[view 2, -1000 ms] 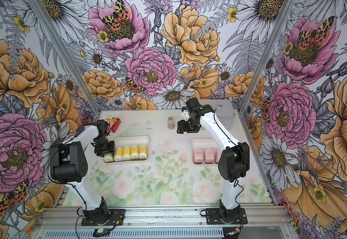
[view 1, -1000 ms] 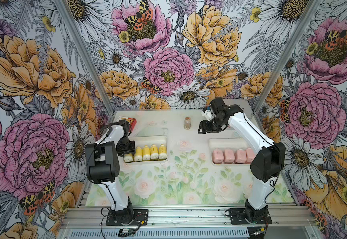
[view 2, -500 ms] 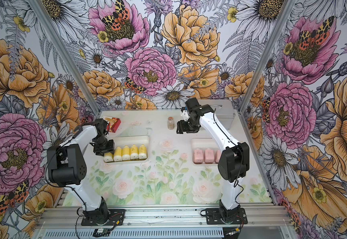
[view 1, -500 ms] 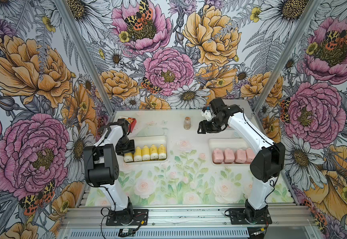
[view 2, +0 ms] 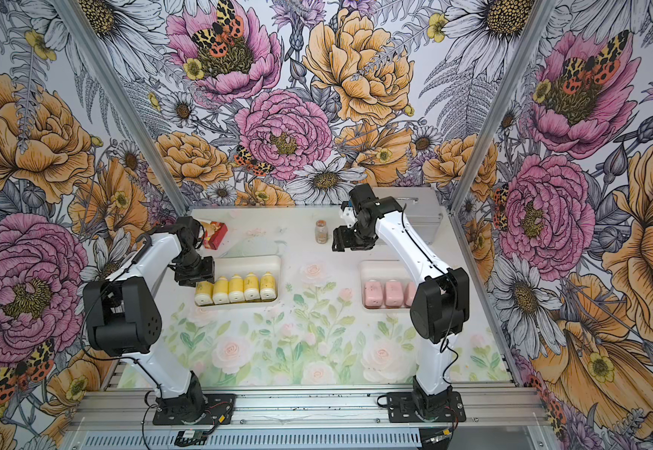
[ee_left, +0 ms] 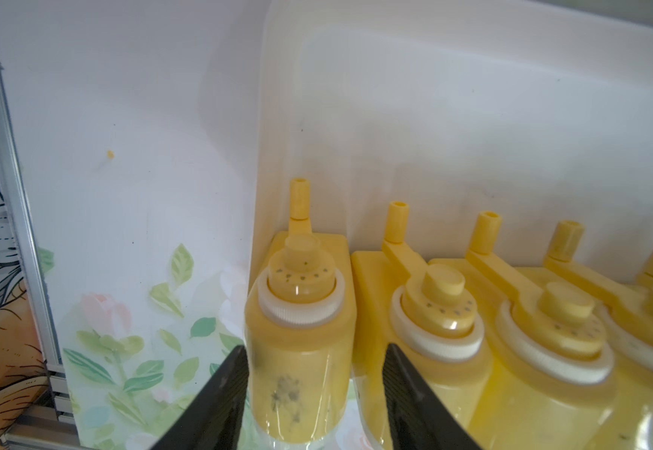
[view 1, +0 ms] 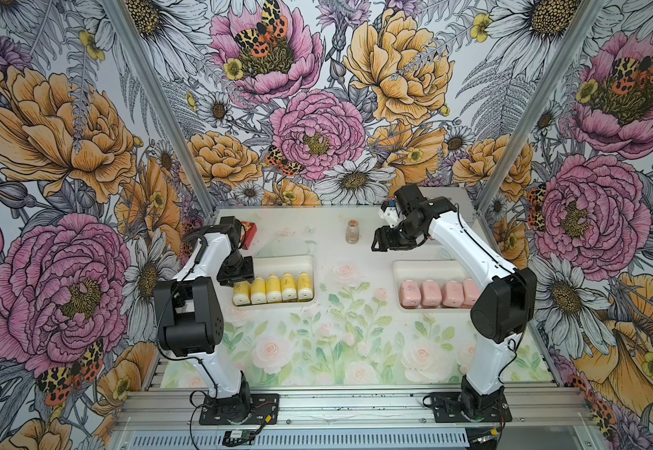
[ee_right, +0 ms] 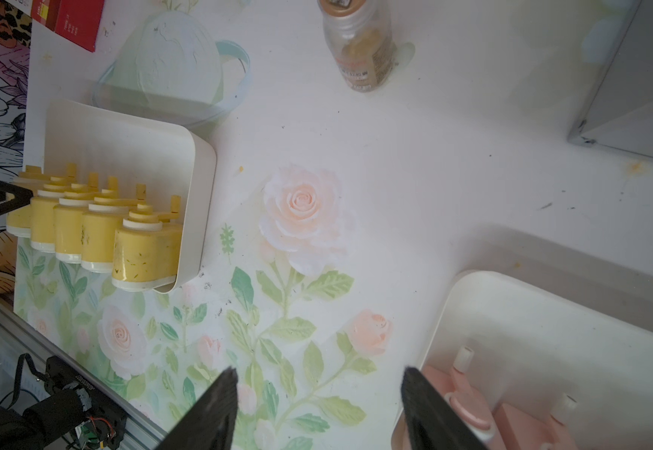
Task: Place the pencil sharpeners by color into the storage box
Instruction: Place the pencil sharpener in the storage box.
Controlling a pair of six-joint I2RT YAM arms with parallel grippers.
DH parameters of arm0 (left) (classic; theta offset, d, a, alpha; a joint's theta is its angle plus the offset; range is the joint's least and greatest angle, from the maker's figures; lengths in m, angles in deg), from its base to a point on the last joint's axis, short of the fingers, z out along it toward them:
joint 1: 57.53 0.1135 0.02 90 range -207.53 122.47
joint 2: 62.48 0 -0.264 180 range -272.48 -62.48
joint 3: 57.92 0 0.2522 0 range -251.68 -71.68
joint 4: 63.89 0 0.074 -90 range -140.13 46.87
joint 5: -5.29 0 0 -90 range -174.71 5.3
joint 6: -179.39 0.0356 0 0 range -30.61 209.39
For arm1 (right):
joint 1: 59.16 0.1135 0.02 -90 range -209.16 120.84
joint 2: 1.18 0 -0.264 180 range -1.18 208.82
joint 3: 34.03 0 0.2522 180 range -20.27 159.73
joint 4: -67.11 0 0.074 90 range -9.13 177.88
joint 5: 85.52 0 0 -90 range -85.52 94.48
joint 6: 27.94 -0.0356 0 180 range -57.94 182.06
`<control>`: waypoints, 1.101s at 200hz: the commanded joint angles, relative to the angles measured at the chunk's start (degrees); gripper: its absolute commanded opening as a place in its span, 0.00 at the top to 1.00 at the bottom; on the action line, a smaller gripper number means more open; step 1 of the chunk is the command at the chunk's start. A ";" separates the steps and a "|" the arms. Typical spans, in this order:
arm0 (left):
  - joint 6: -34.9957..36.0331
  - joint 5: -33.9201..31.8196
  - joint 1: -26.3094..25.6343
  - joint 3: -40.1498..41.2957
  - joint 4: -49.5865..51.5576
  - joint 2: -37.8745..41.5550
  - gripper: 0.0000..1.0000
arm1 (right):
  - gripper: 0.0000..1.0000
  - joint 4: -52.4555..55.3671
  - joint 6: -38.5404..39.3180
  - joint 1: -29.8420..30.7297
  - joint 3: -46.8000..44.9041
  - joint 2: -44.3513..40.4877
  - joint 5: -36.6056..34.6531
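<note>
Far left: left gripper (ee_left: 313, 348) spread, straddling the end yellow sharpener (ee_left: 297, 350); gap shows on one side, so no pinch. Five yellow sharpeners (view 1: 274, 289) in a row in the left storage box (view 1: 282, 260). Jar (view 1: 352, 232) stands at mid-back. Beside it, right gripper (ee_right: 319, 374) spread and empty above the table (view 1: 356, 350). Four pink sharpeners (view 1: 432, 294) in the right storage box (view 1: 422, 265).

The right arm (view 2: 437, 307) hides some of the pink sharpeners (view 2: 385, 293).
</note>
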 commanded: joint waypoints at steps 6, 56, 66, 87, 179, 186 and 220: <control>-0.74 1.07 -0.87 -1.78 -0.29 2.05 0.43 | 0.32 -1.25 -0.43 0.44 0.56 -0.60 0.03; -1.71 1.00 -2.07 -3.74 -0.38 2.73 0.43 | 0.32 -1.43 -0.50 0.43 0.52 -0.86 -0.03; -1.89 0.80 -2.47 -4.22 -0.36 3.07 0.43 | 0.32 -1.53 -0.60 0.46 0.59 -0.87 -0.03; -2.57 0.67 -3.17 -5.19 -0.37 3.78 0.43 | 0.32 -1.69 -0.76 0.48 0.51 -1.04 -0.20; -4.97 -0.82 -9.49 -9.32 -1.22 6.07 0.37 | 0.29 -1.88 -1.36 -0.10 -1.12 -3.51 -4.45; -5.19 -0.78 -10.07 -9.53 -1.68 6.31 0.36 | 0.28 -2.04 -1.45 -0.24 -1.61 -3.96 -4.82; -6.10 -0.85 -13.43 -9.99 -3.90 7.92 0.26 | 0.21 -2.66 -1.58 -1.03 -4.34 -6.61 -6.02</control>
